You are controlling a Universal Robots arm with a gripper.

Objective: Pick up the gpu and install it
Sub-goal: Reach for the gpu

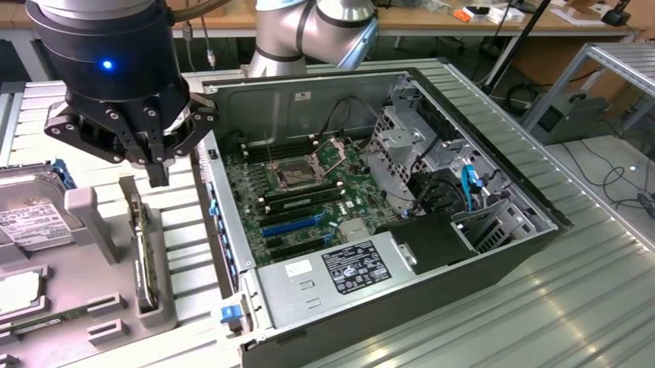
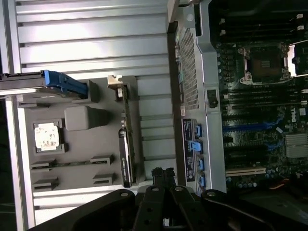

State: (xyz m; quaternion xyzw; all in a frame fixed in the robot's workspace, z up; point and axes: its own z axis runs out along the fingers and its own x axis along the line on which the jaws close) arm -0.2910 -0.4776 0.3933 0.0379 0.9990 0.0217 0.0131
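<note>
Robotics lab or workshop. Industrial robot arm (image 1: pixel 307 31) and cluttered wooden worktable (image 1: pixel 430 19) behind claw (image 1: pixel 156 180); opened PC tower (image 1: pixel 409 192) on ribbed metal bench (image 1: pixel 573 291) beside claw.

The arm (image 1: pixel 312 31) is made of shiny silver-grey tubes. Its end is a fat black round part (image 1: pixel 113 38) with a small blue light (image 1: pixel 106 64). The jaws are black, with little round bolts on them.
</note>
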